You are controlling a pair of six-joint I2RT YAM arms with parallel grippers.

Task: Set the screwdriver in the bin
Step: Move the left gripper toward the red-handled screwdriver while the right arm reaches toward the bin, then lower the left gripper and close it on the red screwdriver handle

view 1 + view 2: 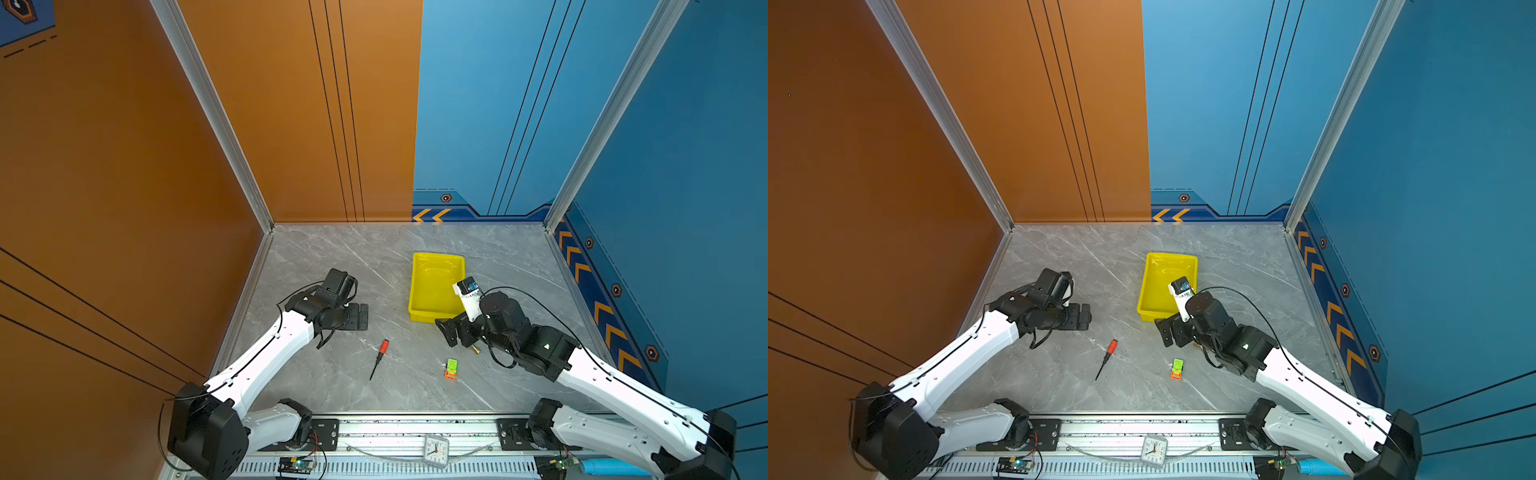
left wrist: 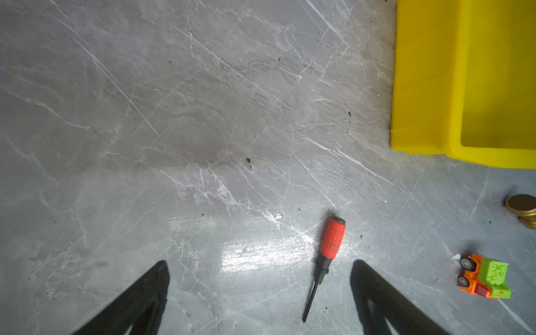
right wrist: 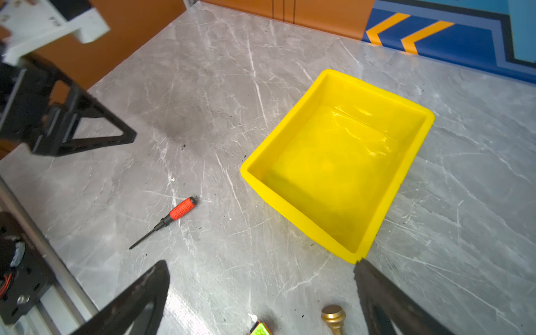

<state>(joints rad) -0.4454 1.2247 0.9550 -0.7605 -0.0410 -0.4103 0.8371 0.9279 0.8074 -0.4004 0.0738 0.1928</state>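
The screwdriver (image 1: pixel 384 345) (image 1: pixel 1111 346), with an orange-red handle and a thin black shaft, lies flat on the grey marble table, tip towards the front edge. The empty yellow bin (image 1: pixel 428 316) (image 1: pixel 1152 315) stands behind it to the right. My left gripper (image 1: pixel 361 318) (image 1: pixel 1084 318) hovers open behind and left of the screwdriver. In the left wrist view the screwdriver (image 2: pixel 333 237) lies nearer one finger of the left gripper (image 2: pixel 259 265), untouched. My right gripper (image 1: pixel 446 332) (image 1: pixel 1165 332) is open at the bin's near corner. The right wrist view shows the right gripper (image 3: pixel 261 264), bin (image 3: pixel 295 220) and screwdriver (image 3: pixel 181 209).
A green-orange toy truck (image 1: pixel 451 369) (image 2: pixel 484 277) sits right of the screwdriver. A small brass fitting (image 1: pixel 476 350) (image 3: pixel 333 317) lies under the right arm. Orange and blue walls close in three sides. A small clock (image 1: pixel 436 451) sits on the front rail.
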